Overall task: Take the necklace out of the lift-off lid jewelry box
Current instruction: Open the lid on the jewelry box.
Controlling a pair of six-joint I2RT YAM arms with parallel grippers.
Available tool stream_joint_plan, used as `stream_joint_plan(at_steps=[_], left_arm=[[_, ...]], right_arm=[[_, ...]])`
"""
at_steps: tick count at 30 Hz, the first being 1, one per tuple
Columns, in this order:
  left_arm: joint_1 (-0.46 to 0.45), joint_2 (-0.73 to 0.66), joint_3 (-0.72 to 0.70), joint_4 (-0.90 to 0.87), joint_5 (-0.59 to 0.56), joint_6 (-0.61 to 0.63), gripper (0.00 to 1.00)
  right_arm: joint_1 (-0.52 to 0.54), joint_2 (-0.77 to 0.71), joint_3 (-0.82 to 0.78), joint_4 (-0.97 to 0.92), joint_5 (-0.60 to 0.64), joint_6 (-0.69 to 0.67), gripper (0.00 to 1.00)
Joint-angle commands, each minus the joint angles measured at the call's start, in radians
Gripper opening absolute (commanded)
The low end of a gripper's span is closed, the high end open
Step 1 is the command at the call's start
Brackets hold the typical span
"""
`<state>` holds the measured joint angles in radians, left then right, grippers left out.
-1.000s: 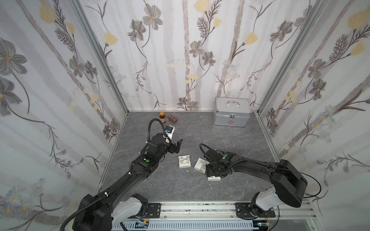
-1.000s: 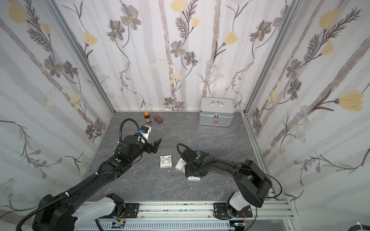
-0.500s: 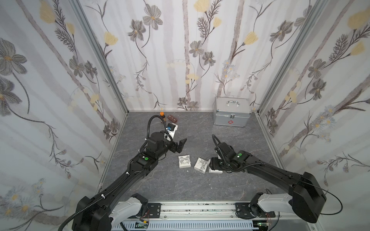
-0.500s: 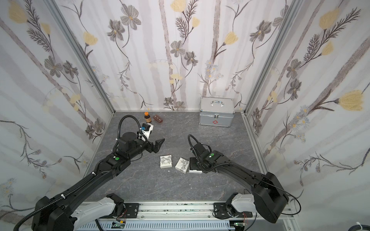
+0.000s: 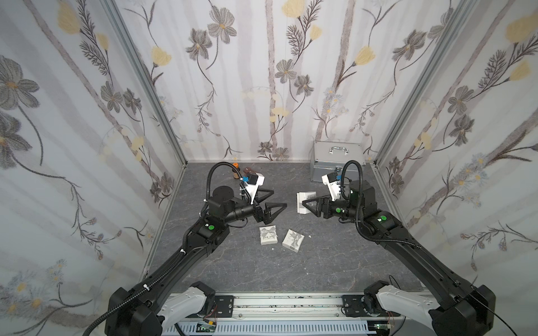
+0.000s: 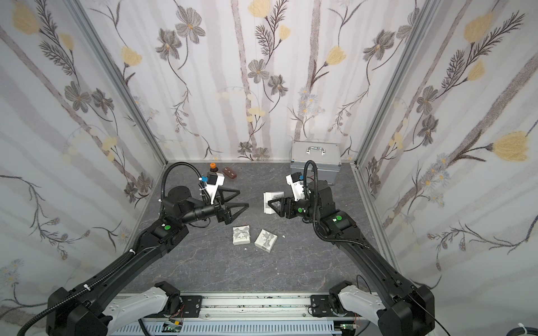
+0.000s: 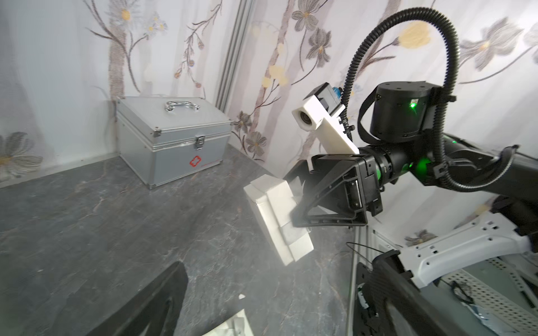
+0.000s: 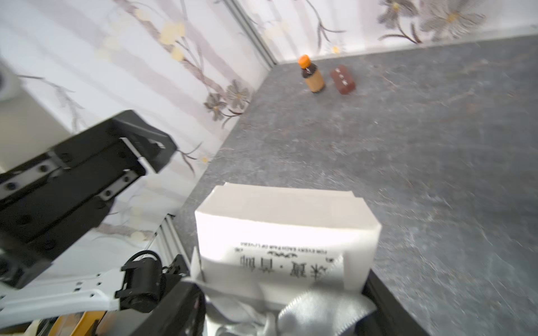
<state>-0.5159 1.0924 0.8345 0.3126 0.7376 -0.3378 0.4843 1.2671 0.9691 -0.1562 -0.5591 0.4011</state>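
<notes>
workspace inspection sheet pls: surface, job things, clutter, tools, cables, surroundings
surface: grey marbled table; small white scraps near the middle
job's things: held white box raised off the table, grey ribbon on it; necklace: nothing seen
clutter: two bow-printed white boxes flat mid-table, apart; silver case, orange-capped bottle and brown block along the back
tools: left tool open, empty, off the table; right tool shut on the held white box
cables: black conduits loop over each wrist, clear of the boxes
surroundings: floral walls; metal rail in front
</notes>
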Motion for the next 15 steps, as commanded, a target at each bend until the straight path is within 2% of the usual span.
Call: stream_joint_plan(at_steps=[1,10,12,15], left_arm=[[0.001,0.036,0.012,0.231,0.148,-0.224,1.0],[0.002,0.16,0.015,0.622,0.266,-0.529,0.96],[0.002,0.164,0.01,0.7,0.287,-0.573,0.96],[0.002,0.164,0.019,0.706,0.3,-0.579,0.95]], right_arm=[[-0.001,-0.007,0.017,0.168,-0.202,-0.05,0.66],[-0.001,-0.028,0.0,0.398,-0.434,0.021,0.67],[-0.001,-0.028,-0.007,0.442,-0.467,0.043,0.68],[0.0,-0.019,-0.006,0.477,-0.497,0.062,0.67]])
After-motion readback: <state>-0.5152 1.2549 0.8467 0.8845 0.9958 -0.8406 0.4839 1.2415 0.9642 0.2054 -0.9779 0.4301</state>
